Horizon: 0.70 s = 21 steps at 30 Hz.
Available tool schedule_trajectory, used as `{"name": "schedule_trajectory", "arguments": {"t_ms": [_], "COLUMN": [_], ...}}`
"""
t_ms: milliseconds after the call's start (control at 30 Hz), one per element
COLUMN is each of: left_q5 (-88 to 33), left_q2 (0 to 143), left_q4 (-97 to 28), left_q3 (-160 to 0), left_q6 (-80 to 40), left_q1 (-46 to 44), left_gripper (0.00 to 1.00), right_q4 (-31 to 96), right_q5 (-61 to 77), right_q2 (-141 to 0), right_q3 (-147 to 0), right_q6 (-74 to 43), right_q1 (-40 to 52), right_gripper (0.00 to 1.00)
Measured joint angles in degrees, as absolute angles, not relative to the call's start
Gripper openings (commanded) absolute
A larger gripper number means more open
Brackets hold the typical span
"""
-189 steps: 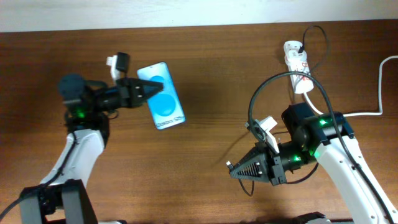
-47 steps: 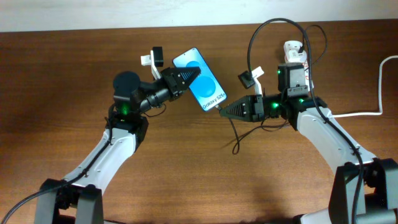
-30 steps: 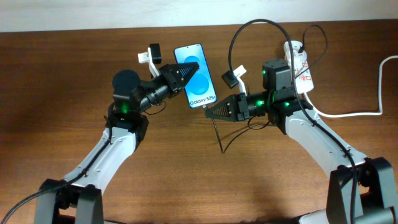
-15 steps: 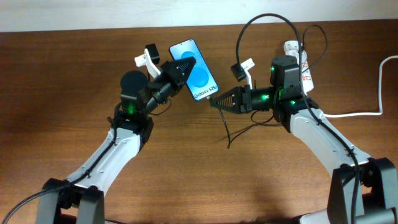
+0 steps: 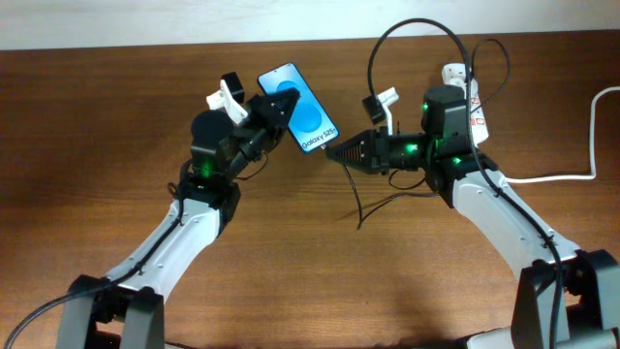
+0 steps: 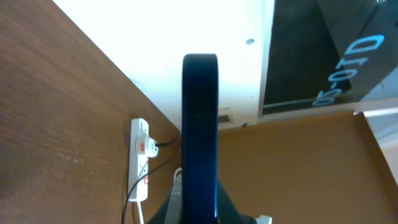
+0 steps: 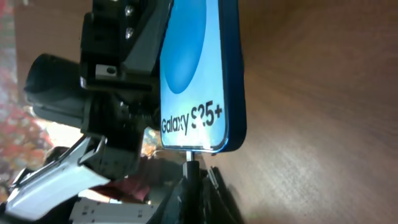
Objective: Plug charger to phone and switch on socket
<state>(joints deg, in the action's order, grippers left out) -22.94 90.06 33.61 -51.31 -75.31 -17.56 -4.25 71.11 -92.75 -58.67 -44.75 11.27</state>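
Wooden table (image 5: 87, 126) is filling the overhead view, with a pale wall strip running along the top edge. The white socket (image 5: 476, 107) is lying at upper right, partly hidden by the right arm, its red switches barely showing. Its thick white lead (image 5: 562, 177) is running off to the right edge. The right arm's own camera cable is looping high over it, and the charger cable is trailing down onto the table at centre.

The phone (image 5: 300, 97) is sitting up off the table at upper centre, tilted, its blue screen showing a lighter circle and "Galaxy S25+". The left gripper (image 5: 283, 105) is clamping its fingers on the phone's front and back. The right gripper (image 5: 335, 152) is pinching the plug tip (image 7: 191, 163). The tip is touching the phone's bottom edge; whether it is seated is unclear.
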Motion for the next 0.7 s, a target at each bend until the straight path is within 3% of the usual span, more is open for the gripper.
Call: {"name": "schedule_trajectory", "arguments": {"t_ms": [367,700], "left_q5": [-19.49,-26.59], "left_q2": [90.48,90.50], "left_q4": [33.80,34.28], "left_q3": [-51.27,-51.33], "left_q6": [-83.29,-74.32], "left_q1": [-17.56,-17.56], "left_gripper": [0.00,0.00], "right_q4": [-9.47,-6.79], "right_q5": [67.96,71.64], "right_q2": [-92.18,-92.20], "right_q3": [-58.67,-58.04], "right_q6": [-46.50,-46.33], "right_q1": [13.67,14.41], "right_gripper": [0.04,0.05]}}
